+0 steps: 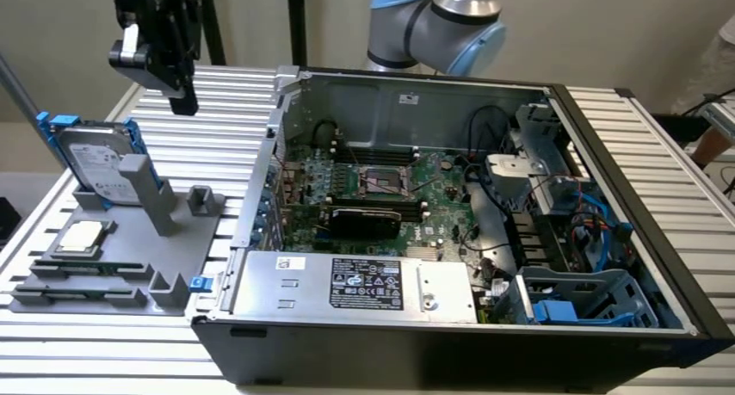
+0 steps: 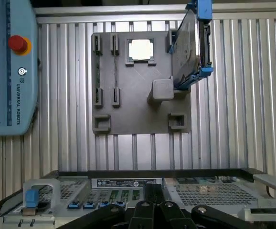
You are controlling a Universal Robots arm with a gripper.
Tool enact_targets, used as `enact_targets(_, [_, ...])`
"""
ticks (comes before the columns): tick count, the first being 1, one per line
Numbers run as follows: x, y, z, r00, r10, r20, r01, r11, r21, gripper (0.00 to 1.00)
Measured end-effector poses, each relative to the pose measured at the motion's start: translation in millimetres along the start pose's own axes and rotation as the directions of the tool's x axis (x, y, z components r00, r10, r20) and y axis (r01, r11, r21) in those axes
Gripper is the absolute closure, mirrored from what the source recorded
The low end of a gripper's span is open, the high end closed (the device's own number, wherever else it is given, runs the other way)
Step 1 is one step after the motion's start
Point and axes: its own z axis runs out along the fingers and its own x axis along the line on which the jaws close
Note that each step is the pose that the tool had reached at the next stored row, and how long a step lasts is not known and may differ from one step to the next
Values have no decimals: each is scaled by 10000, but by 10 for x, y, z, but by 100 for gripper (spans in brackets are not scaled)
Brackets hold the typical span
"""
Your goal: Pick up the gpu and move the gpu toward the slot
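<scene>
Underneath everything, a ribbed silver aluminium desk [image 1: 643, 137]. On it, toward the exterior view's right, a large open computer case with black outer walls and grey steel lining [image 1: 460, 352], green motherboard [image 1: 442, 197] laid bare inside. Behind the case, the silver and light-blue joint of the robot arm [image 1: 442, 21]. Seen from the wrist, off to one side of the plate, a light-blue teach pendant with a red button [image 2: 9, 71]. On the desk at the exterior view's left, just beside the case, a flat grey plastic fixture plate [image 1: 132, 244]. Stood on edge upon it, a silver hard drive in blue rails [image 1: 98, 167]; several holders on the plate vacant.

Inside the case, at the motherboard's middle, a thin black oblong card, judged to be the gpu [image 1: 361, 220]. Long axis running across the exterior view, roughly parallel to the case's near wall. Seated or merely resting there: cannot tell.

High above the plate's far side, the black two-fingered pincer [image 1: 182, 101], fingers [image 2: 143, 212] pressed together on nothing, well apart from the card. From the pincer, gpu lying toward the exterior view's right and lower down, beyond the case's wall. Smallest, on the plate: a square silver CPU chip [image 1: 81, 236].
</scene>
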Motion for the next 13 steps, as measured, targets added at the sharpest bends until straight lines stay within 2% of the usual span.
enact_targets(8, [14, 354, 10, 10000, 1, 3, -1, 10000, 72, 89])
enact_targets(13, [23, 581, 16, 10000, 0, 6, 0, 9999, 162, 89])
